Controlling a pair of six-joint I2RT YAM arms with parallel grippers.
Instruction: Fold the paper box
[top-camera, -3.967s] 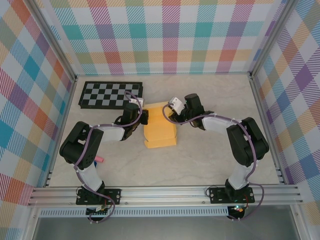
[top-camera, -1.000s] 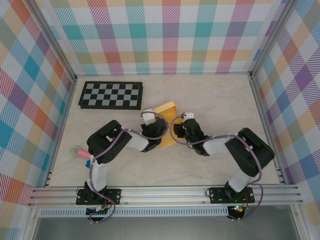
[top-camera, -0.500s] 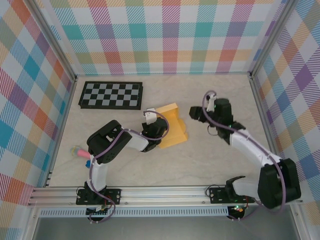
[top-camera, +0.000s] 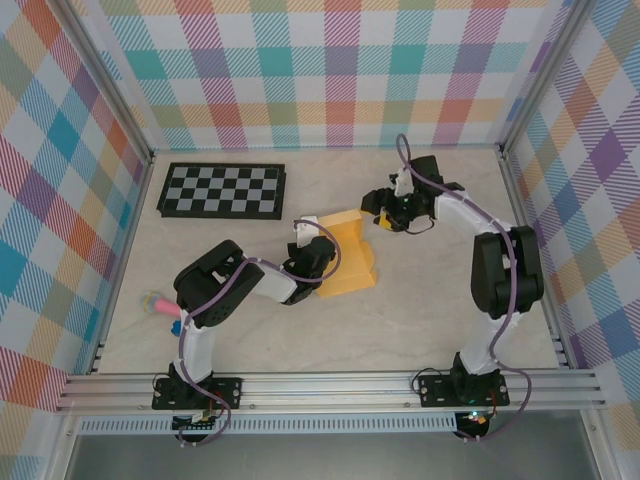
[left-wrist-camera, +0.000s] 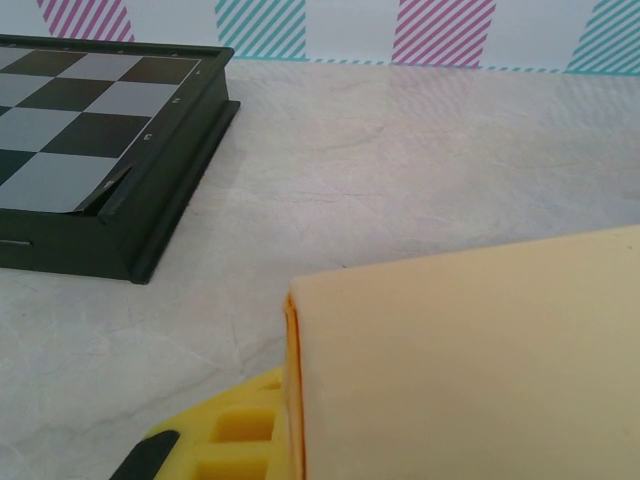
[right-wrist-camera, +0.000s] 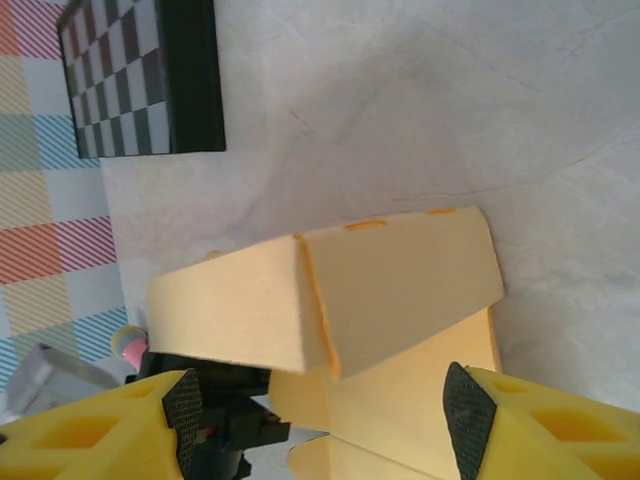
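paper box — part-folded | left claw pinching its edge | right claw — jaws spread

No lettering, number, brand or sign can be read anywhere but on the checkerboard's border. The paper box shows plain yellow-orange card, creased but unprinted. The checkerboard carries its dark and grey squares inside a black frame with small pale letters, and the walls carry only coloured plaid stripes, with no marks among them.
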